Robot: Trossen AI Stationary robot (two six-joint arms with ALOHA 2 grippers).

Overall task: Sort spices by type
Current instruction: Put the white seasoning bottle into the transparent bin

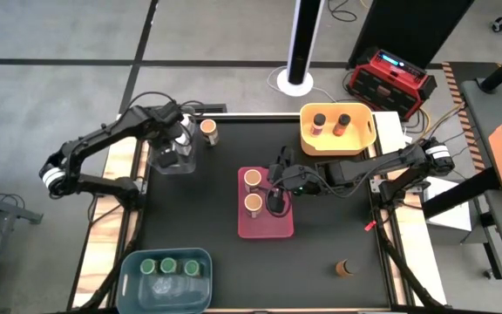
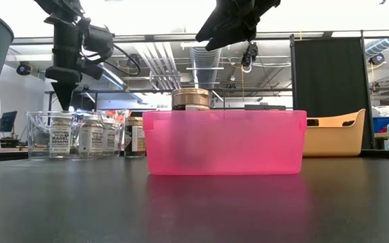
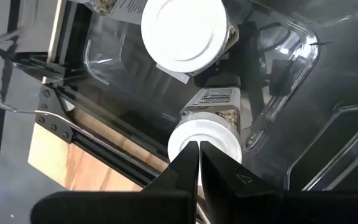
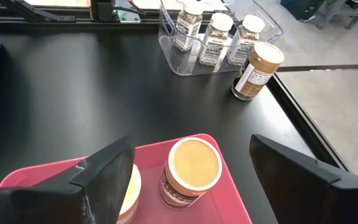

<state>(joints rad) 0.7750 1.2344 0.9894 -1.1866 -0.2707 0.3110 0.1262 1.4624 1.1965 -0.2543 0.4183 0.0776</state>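
Observation:
Three white-lidded spice jars stand in a clear bin at the far left. My left gripper is shut, pointing down just above one white lid; the low view shows a small gap under the left gripper. Two tan-lidded jars stand in the pink bin. My right gripper hangs open high above the nearer tan-lidded jar, touching nothing. Another tan-lidded jar stands on the table beside the clear bin.
A yellow bin at the far right holds two dark-lidded jars. A blue bin at the near left holds three green-lidded jars. One dark-lidded jar stands alone on the table at the near right.

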